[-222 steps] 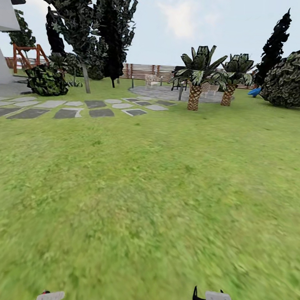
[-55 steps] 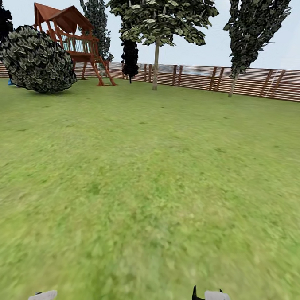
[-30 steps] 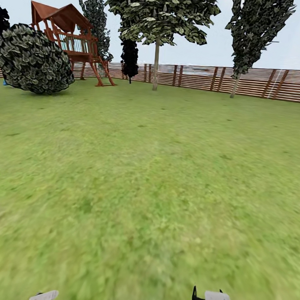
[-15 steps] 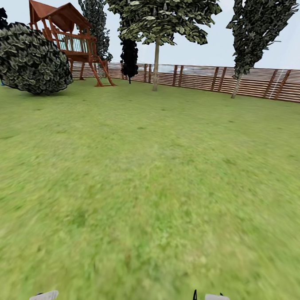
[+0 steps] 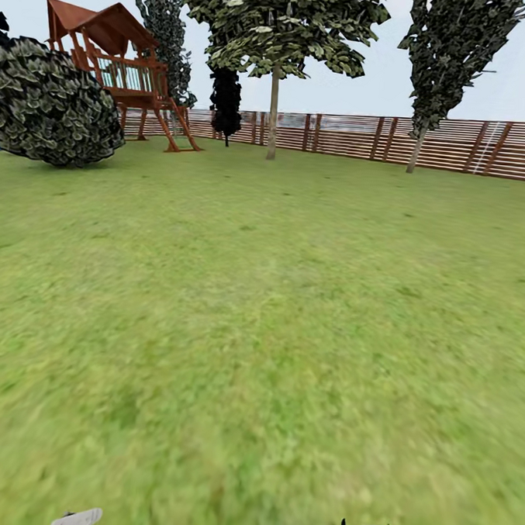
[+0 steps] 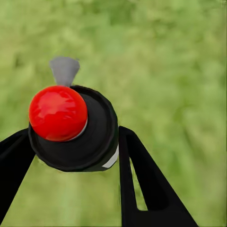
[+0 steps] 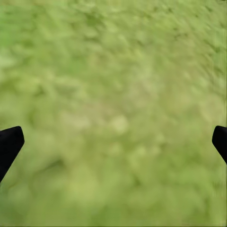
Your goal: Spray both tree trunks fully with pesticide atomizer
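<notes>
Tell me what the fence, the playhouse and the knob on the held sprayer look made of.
Fence: reddish-brown wood, matte horizontal slats. Playhouse: similar stained timber, with visible beams and railing. Knob: probably glossy red plastic, given its bright highlights, atop the sprayer's matte black cap.

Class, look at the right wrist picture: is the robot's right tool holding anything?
No. The right tool is spread wide open, with nothing but blurry grass between its two black fingertips.

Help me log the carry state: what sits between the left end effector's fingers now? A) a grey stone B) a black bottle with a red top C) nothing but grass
B: in the left wrist view, the black fingers flank the black, red-topped pesticide atomizer above blurred grass.
</notes>
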Controlling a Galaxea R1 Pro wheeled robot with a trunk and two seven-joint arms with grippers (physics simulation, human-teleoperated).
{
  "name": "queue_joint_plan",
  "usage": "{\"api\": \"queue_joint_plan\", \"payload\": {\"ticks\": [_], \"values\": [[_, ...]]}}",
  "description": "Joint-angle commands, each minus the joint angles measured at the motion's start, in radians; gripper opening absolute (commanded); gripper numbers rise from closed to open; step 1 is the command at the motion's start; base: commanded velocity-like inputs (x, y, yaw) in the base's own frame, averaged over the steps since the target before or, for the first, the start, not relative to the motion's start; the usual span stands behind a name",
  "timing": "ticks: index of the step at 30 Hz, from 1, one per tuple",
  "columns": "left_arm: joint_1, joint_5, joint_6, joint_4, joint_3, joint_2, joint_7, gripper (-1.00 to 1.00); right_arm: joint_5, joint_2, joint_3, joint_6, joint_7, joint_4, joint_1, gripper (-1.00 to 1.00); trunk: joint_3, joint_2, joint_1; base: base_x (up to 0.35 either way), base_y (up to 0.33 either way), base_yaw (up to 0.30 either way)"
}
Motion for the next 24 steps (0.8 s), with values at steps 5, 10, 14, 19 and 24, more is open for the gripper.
{"api": "queue_joint_plan", "payload": {"ticks": [5, 10, 14, 19, 24], "values": [[-0.001, -0.004, -0.004, 0.001, 0.005, 0.000, -0.001, -1.00, 0.007, 0.000, 0.004, 0.001, -0.010, 0.001, -0.001, 1.00, -0.001, 0.000, 0.000, 0.339, 0.000, 0.000], [-0.001, -0.004, -0.004, 0.001, 0.005, 0.000, -0.001, -1.00, 0.007, 0.000, 0.004, 0.001, -0.010, 0.001, -0.001, 1.00, -0.001, 0.000, 0.000, 0.339, 0.000, 0.000], [-0.001, -0.004, -0.004, 0.001, 0.005, 0.000, -0.001, -1.00, 0.007, 0.000, 0.004, 0.001, -0.010, 0.001, -0.001, 1.00, -0.001, 0.000, 0.000, 0.339, 0.000, 0.000], [-0.001, -0.004, -0.004, 0.001, 0.005, 0.000, -0.001, -1.00, 0.007, 0.000, 0.004, 0.001, -0.010, 0.001, -0.001, 1.00, -0.001, 0.000, 0.000, 0.339, 0.000, 0.000], [-0.001, -0.005, -0.004, 0.001, 0.005, 0.000, -0.001, -1.00, 0.007, 0.000, 0.004, 0.001, -0.010, 0.001, -0.001, 1.00, -0.001, 0.000, 0.000, 0.339, 0.000, 0.000]]}}
